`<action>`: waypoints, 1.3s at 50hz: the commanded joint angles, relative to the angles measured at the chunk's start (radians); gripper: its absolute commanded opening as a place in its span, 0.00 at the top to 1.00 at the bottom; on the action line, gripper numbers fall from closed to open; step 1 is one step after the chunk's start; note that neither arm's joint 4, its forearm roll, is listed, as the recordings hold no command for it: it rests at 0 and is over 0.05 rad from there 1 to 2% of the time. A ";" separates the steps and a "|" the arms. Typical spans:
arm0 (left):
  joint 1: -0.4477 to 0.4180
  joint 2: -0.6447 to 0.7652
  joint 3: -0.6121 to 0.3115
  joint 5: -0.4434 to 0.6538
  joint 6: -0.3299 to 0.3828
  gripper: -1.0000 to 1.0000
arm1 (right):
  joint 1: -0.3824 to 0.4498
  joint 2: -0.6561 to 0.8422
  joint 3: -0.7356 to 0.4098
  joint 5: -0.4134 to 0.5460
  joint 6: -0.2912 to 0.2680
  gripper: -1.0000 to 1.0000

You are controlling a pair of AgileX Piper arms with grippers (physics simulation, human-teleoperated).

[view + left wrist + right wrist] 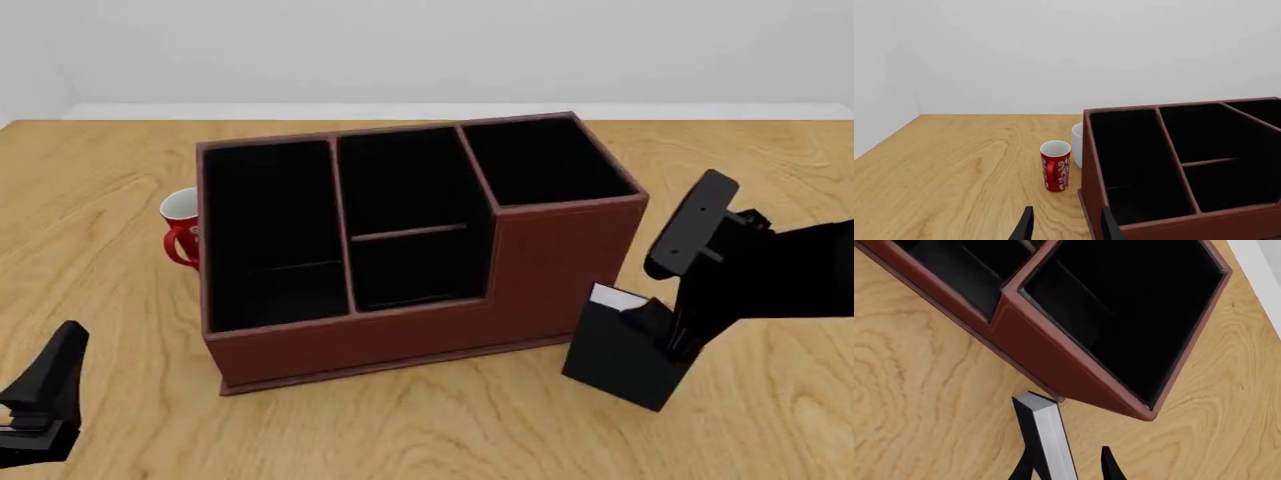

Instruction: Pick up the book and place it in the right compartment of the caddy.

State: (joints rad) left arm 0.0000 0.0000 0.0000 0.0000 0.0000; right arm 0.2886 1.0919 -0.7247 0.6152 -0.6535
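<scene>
Your right gripper [663,335] is open over the top edge of the book [617,352], which stands tilted just beside the caddy [561,270], in front of its tall corner. You're at the grasping step. Next, lower the gripper around the book and close it, then put the book into the right compartment [547,165]. Your left gripper [1064,227] hangs with fingers apart, near the caddy's other end; the mug [180,232] stands behind it.
</scene>
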 commanded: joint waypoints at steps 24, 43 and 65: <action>0.000 0.000 0.000 0.000 0.000 0.00 | -0.010 0.091 0.054 -0.070 0.019 0.00; 0.000 0.000 0.000 0.000 0.000 0.00 | -0.011 0.137 0.080 -0.097 0.037 0.00; 0.000 0.000 0.000 0.000 0.000 0.00 | 0.057 0.180 0.129 -0.140 0.095 1.00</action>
State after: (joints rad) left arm 0.0000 0.0000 0.0000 0.0000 0.0000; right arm 0.3356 1.2431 -0.6114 0.4753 -0.5951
